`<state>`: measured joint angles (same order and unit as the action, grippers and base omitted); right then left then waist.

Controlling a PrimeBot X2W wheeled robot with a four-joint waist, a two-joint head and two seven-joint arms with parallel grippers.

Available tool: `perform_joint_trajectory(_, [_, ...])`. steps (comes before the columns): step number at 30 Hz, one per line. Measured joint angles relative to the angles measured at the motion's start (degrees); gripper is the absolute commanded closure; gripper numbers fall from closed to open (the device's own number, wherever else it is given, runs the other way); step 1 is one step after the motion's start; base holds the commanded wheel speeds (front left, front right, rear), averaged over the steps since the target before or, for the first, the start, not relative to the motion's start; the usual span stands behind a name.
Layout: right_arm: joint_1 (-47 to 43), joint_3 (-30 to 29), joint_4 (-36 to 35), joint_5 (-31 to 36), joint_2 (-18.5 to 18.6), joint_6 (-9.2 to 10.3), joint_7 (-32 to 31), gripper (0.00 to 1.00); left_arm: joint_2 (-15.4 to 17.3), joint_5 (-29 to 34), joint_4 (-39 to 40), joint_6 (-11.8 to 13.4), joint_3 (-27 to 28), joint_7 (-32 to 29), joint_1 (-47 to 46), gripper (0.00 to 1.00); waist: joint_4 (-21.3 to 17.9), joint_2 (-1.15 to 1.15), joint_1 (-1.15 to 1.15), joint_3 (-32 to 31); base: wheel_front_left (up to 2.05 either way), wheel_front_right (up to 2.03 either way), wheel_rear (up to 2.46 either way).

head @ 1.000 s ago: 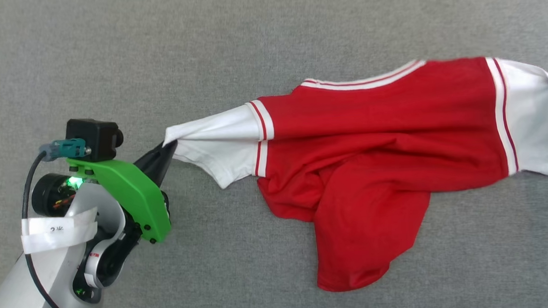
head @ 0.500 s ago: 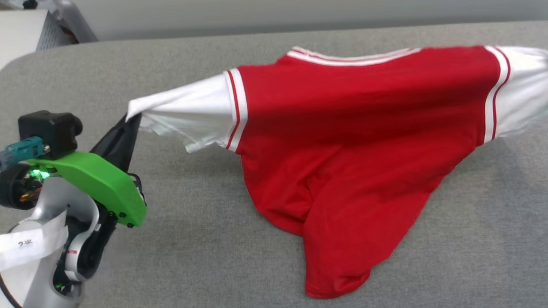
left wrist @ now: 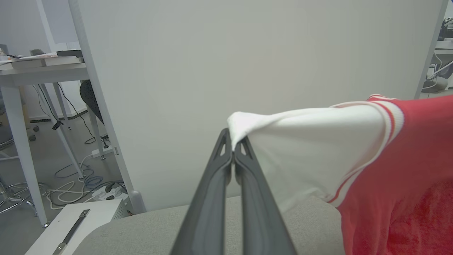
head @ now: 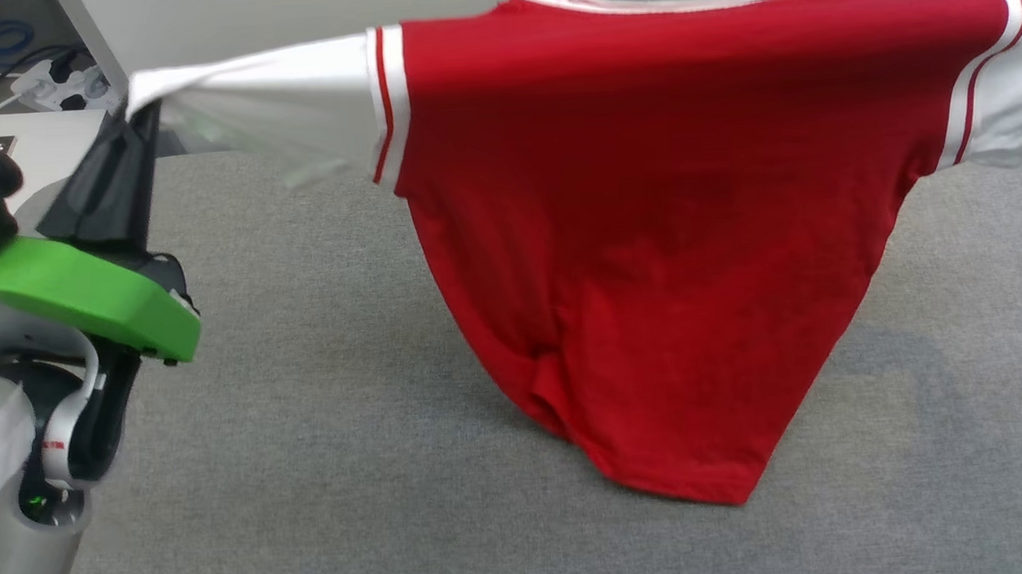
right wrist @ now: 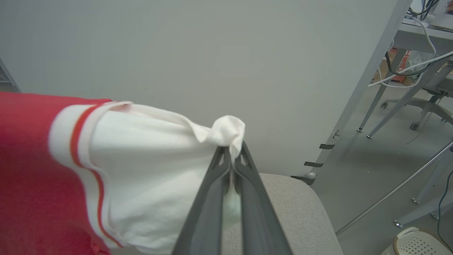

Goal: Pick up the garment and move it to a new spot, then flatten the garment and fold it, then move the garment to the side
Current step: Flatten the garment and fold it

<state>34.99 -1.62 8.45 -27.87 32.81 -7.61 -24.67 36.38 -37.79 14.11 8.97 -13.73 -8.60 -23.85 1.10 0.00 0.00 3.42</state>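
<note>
The left gripper and the right gripper are each clamped on a white sleeve tip, suspending the garment between them above the grey surface, red body hanging down.

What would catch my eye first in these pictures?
A red shirt with white sleeves is stretched wide in mid-air across the head view, its body hanging toward the grey surface. Each sleeve tip is pinched by a dark two-fingered tool: the left tool at one end, the right tool at the other.
</note>
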Motion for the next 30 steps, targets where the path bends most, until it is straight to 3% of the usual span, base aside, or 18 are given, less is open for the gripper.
perform_joint_trajectory(14, [4.7,-3.0,-4.6,1.0,-2.4,-0.10,0.8,1.00,3.5,0.8,1.7,0.1,4.6,3.0,-5.4,1.00,-1.2,0.00,0.00,0.6,0.00,0.00,0.00])
perform_joint_trajectory(23, [11.8,-4.0,-1.7,1.4,-4.6,-0.10,1.9,1.00,5.5,0.3,-1.2,-3.1,3.7,0.5,-9.8,1.00,-1.6,0.00,0.00,5.0,0.00,0.00,0.00])
perform_joint_trajectory(30, [24.1,-4.1,4.3,4.8,-5.8,-0.38,6.0,1.00,7.3,0.4,-5.4,-6.9,3.1,-0.6,-21.6,1.00,-1.8,0.00,0.00,11.4,0.00,0.00,0.00])
